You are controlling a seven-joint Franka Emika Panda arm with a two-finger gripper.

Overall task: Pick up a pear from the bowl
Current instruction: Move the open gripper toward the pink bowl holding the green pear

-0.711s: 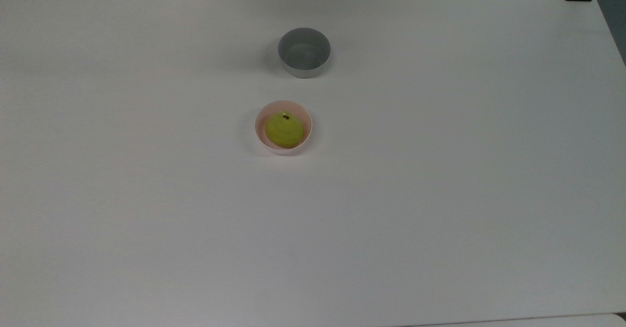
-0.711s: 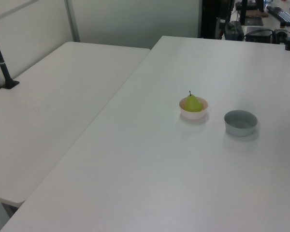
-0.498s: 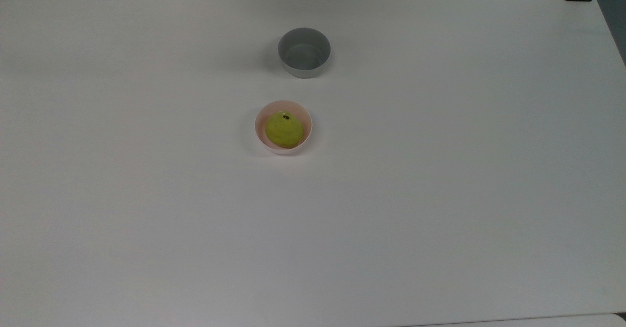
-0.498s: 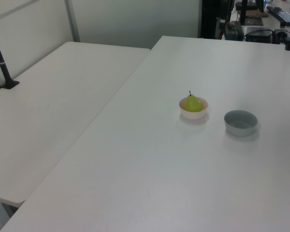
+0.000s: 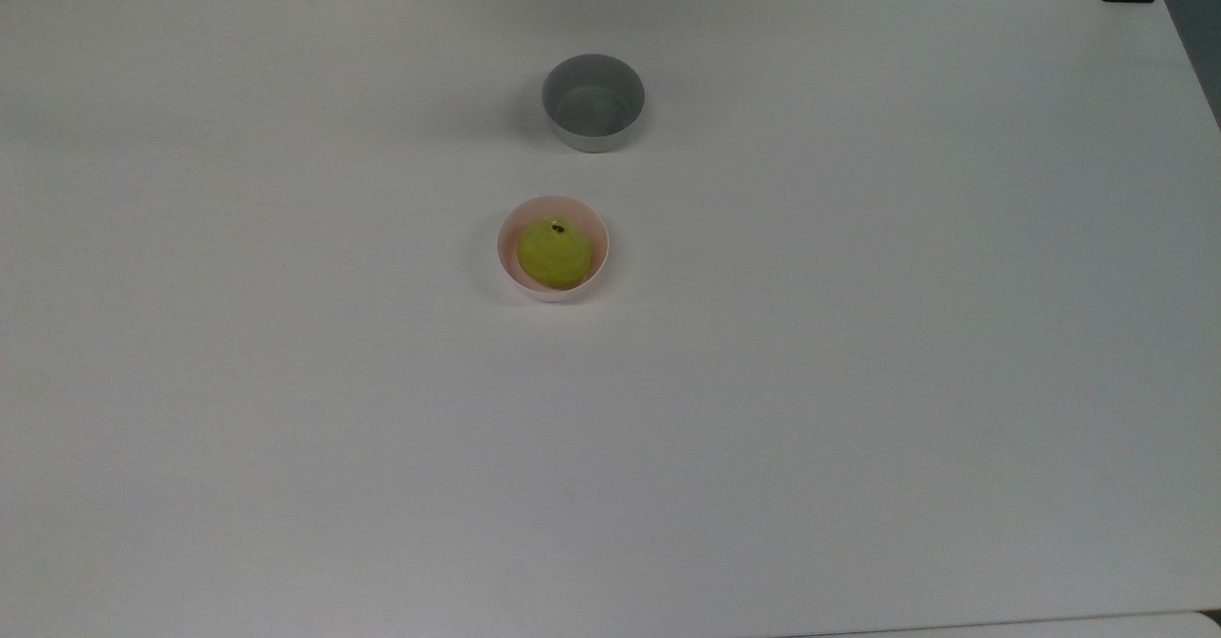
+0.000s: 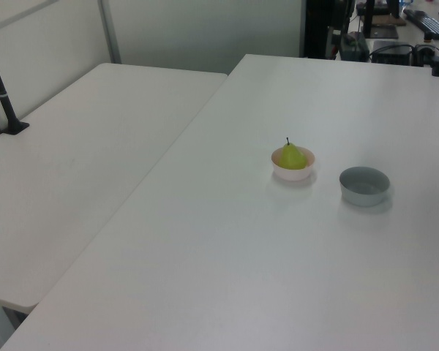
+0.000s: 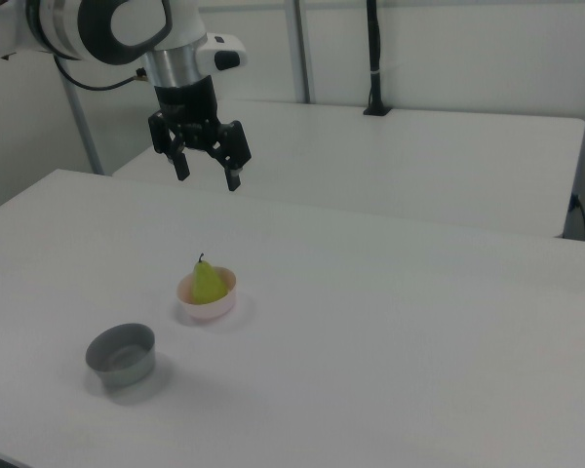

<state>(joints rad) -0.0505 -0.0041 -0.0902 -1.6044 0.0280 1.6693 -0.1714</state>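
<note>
The pear [image 5: 553,254] is small, rounded and yellow-green, with a short dark stem. It sits upright inside the bowl [image 5: 597,266], stem pointing up, its upper half rising above the rim. The bowl is small and round, pale pink inside and whitish outside. It stands upright near the middle of the desk [image 5: 858,380], holding the pear alone.

White Franka arm with a black two-finger gripper [image 7: 207,175].
Rounded glossy white shells meet at a dark circular joint cap; a black wrist block carries two slim black fingers [image 7: 233,178]; black cable trails behind.
</note>
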